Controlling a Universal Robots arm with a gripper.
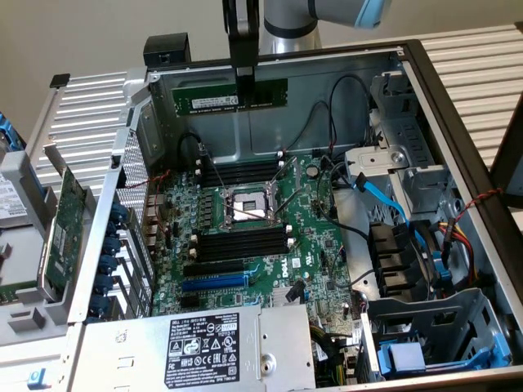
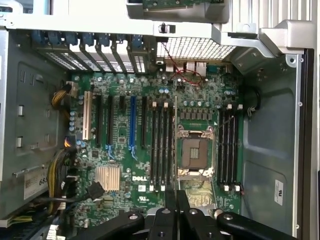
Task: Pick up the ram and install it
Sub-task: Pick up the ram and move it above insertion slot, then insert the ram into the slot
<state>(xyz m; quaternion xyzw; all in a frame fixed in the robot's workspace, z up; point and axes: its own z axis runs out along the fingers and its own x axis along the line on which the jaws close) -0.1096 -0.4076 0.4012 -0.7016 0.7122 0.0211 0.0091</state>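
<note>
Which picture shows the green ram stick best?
The exterior view. There the ram is held by the gripper, and its whole long green side faces the camera. The wrist view shows the ram edge-on, just a thin line running out from between the fingers.

The ram [image 1: 231, 96] is held level at its upper edge by the closed gripper [image 1: 244, 80], well above the motherboard [image 1: 270, 263] inside the open case [image 1: 204, 131]. Below it, the CPU socket [image 1: 245, 204] is flanked by two banks of black slots [image 1: 241, 173]. An expansion card [image 1: 65, 220] is seen outside the case, at the exterior view's left.
</note>
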